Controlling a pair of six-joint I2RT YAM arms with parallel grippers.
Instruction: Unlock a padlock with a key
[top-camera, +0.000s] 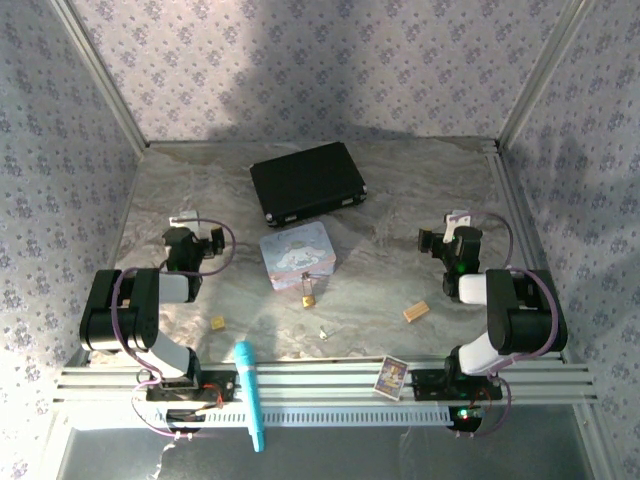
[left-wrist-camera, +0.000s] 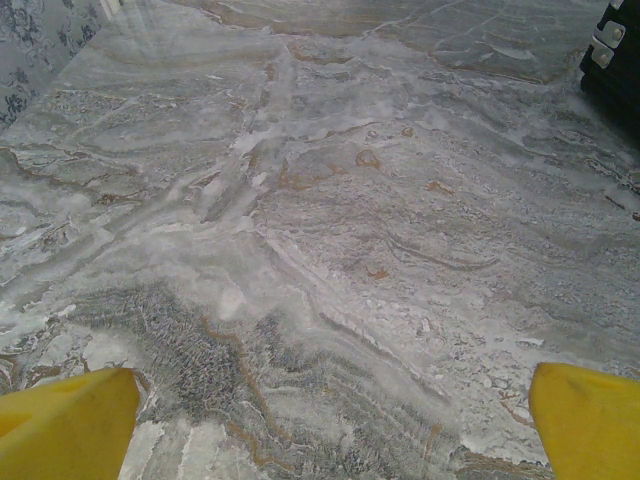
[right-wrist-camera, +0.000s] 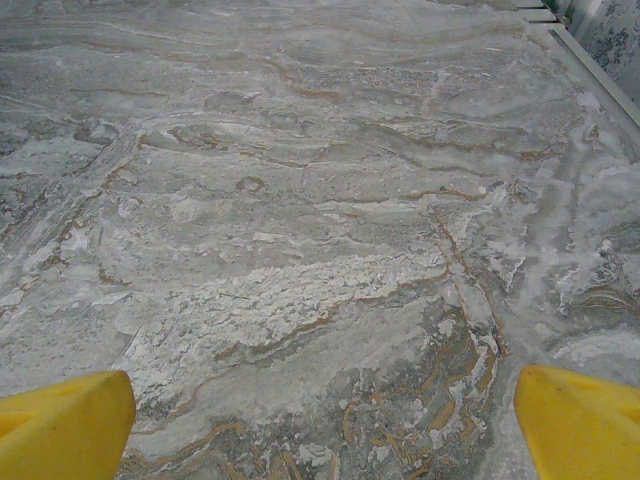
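- nothing of the task is judged to be done yet: the padlock and the key are seen lying on the marble table, apart from each other and from both arms.
- the padlock is found just at the near edge of the pastel tin, about mid-table. the key is seen a little nearer and slightly to the right of it.
- the left gripper is held with its yellow fingers wide apart over bare table, to the left of the tin. nothing is gripped.
- the right gripper is likewise spread wide and empty, well to the right of the padlock.
- what is left: the key is to be picked up, the padlock steadied, the key inserted and turned, and the shackle freed.
- the padlock's long axis appears to be laid near-to-far, with the silvery shackle toward the tin and the brass body toward the near edge. the key is too small for its direction to be told.
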